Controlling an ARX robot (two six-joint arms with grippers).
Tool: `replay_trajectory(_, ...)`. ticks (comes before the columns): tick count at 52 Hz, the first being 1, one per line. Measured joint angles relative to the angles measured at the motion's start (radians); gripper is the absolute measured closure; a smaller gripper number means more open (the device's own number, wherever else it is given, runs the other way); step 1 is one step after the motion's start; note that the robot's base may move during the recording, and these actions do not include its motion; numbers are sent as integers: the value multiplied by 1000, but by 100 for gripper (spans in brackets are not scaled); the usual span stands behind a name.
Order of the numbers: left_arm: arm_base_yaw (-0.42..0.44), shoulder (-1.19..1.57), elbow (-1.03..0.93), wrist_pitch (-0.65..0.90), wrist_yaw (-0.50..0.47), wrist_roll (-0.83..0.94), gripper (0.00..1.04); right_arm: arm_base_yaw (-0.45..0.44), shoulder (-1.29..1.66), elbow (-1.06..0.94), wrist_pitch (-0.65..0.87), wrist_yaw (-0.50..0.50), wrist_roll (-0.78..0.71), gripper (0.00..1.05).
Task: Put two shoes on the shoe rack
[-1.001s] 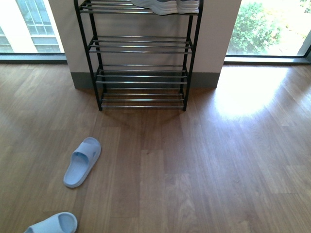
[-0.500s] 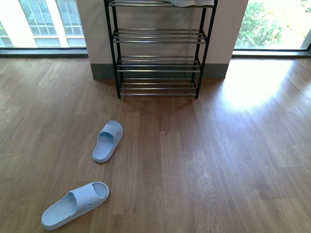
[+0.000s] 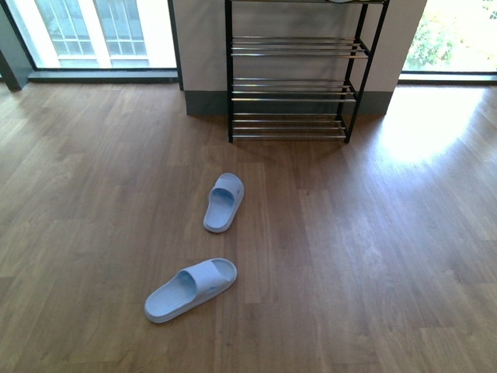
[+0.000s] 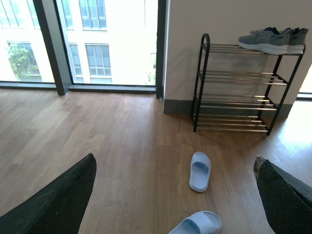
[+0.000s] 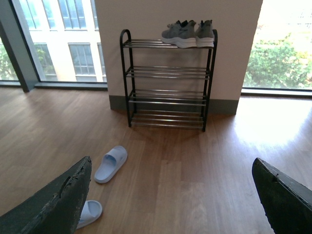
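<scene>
The left gripper point(image 4: 174, 162) is spread wide and holds nothing, its two dark fingers point(image 4: 63, 200) standing at either edge of the left wrist view with bare floor point(image 4: 122, 141) between them. In the front view two pale blue slippers point(image 3: 224, 202) lie on the floor left of centre, the nearer one point(image 3: 192, 289) slanted. They are the shoes to be placed. Further right and well ahead stands the rack point(image 3: 291, 85), against the wall and somewhat right of the robot's midline. Other shoes point(image 5: 187, 31) sit side by side on its top shelf, toward the right end. One seems to lie along the bars, while the other looks turned more heel-on, though I cannot tell its angle for sure. The front view catches only a sliver of sole at its upper edge. The right gripper point(image 5: 171, 163) is likewise spread and empty. From either gripper the shoes on the rack lie forward and high, well apart, with open floor between. With the rack off to the right, the right arm is likely the nearer. Both shoes being on the shelf already, I judge the placing done, so no reach looks needed.
</scene>
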Motion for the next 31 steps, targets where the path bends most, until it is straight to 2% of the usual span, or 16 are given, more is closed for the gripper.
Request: replay_trajectory(31,0,0,0,0,-2,0,9,0,0,0,1,-5,0,9)
